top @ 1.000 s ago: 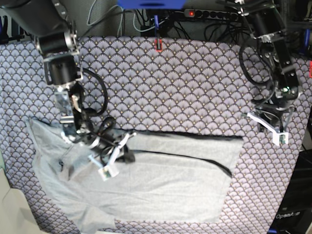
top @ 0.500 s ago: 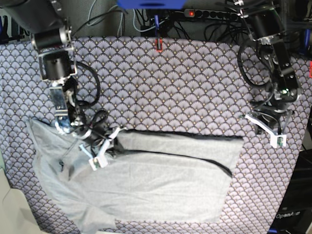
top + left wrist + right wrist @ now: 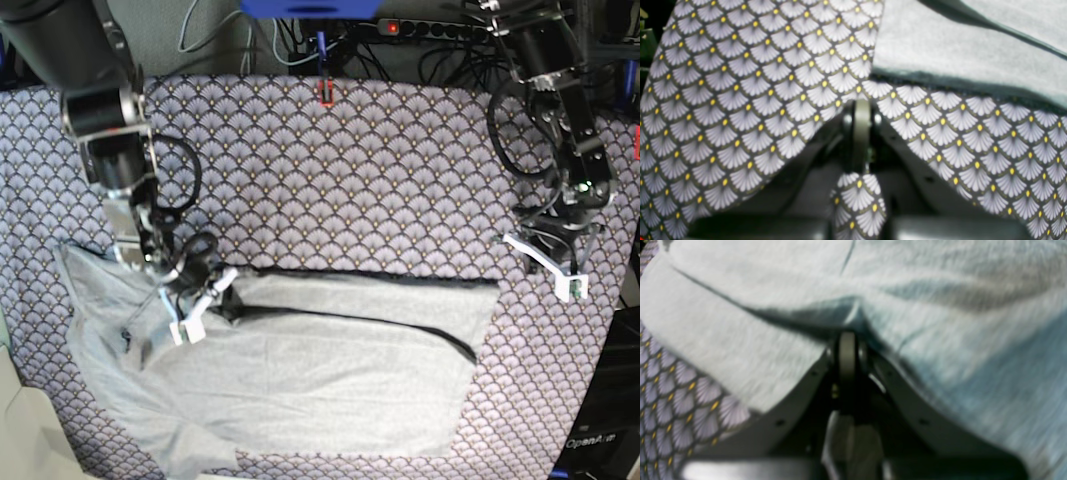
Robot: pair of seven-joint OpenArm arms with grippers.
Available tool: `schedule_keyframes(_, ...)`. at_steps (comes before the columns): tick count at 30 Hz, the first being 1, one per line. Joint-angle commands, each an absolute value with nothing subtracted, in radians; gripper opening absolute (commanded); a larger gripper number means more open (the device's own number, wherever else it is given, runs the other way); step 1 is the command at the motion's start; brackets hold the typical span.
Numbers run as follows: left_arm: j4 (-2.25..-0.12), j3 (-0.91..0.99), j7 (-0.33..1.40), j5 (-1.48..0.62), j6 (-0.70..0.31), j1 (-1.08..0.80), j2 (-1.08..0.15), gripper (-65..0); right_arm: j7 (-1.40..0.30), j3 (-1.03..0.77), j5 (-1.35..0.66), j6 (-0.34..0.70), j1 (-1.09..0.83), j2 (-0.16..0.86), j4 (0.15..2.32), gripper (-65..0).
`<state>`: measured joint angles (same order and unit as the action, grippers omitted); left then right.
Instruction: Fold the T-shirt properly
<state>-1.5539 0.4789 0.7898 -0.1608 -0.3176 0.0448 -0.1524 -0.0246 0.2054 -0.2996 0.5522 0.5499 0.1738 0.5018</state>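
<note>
The light grey T-shirt (image 3: 330, 370) lies spread on the patterned tablecloth, its near-left part rumpled. My right gripper (image 3: 205, 302) is at the shirt's upper-left area, shut on a bunched fold of the T-shirt (image 3: 940, 340), whose fabric puckers at my right gripper's tips (image 3: 847, 340). My left gripper (image 3: 548, 265) hangs just right of the shirt's right edge, shut and holding nothing. In the left wrist view my left gripper (image 3: 862, 108) is over the patterned cloth, with the T-shirt's edge (image 3: 957, 43) just ahead.
A purple-grey fan-scale tablecloth (image 3: 350, 170) covers the table. Cables and a power strip (image 3: 430, 30) run along the back edge. A red clip (image 3: 325, 92) sits at the back middle. A pale object (image 3: 25, 430) shows at the near-left corner.
My right gripper has moved left and down, dragging the pinched shirt fold with it. The left arm has barely shifted.
</note>
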Motion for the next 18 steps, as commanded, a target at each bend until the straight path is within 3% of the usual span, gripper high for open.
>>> schedule_keyframes(1,-1.577,0.481,0.773,-0.17,-0.318,0.061,-0.163,-65.0,-0.002,0.208,-0.297,0.545,0.605,0.171,0.479,-64.8)
schedule_keyframes(7,-1.603,0.483,0.774,-0.17,-0.318,0.031,-0.165,-65.0,0.096,0.24,-0.297,0.545,0.799,0.153,0.288,-64.7)
schedule_keyframes(11,-1.649,0.483,0.774,-0.17,-0.318,0.018,-0.165,-65.0,0.099,0.309,-0.297,0.545,0.909,0.15,0.269,-64.7)
schedule_keyframes(18,-1.656,0.483,0.776,-0.17,-0.318,0.018,-0.16,-65.0,-0.024,0.306,-0.297,0.549,0.909,0.166,0.274,-65.0)
